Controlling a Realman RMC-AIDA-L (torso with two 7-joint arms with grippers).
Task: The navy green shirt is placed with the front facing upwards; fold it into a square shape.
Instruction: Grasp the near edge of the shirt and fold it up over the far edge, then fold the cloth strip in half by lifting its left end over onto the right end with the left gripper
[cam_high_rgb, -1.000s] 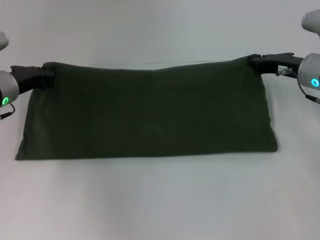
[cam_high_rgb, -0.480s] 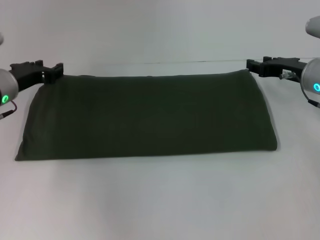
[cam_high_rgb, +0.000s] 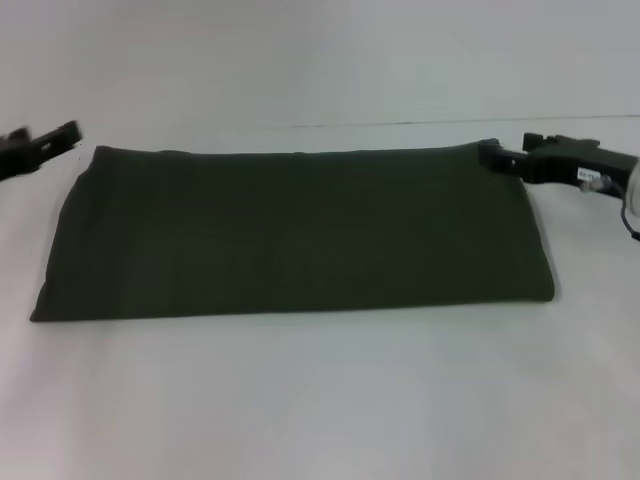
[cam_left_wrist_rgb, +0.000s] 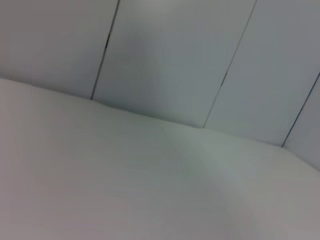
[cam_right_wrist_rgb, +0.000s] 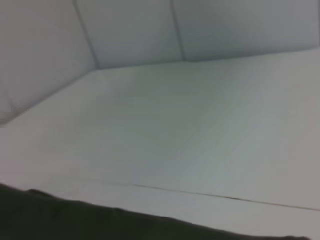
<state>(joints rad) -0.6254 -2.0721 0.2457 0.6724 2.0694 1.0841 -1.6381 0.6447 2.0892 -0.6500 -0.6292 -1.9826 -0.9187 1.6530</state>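
Flanking 1 shirt (cam_high_rgb: 295, 232): 2 grippers.

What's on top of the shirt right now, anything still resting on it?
Nothing lies on the navy green shirt; its plain green surface is bare. The right gripper sits at its far right corner, the left gripper off its left corner. Folded-under layers are hidden.

We count one navy green shirt (cam_high_rgb: 300, 235), two grippers, left gripper (cam_high_rgb: 45, 145) and right gripper (cam_high_rgb: 500, 157), and one tabletop (cam_high_rgb: 320, 400).
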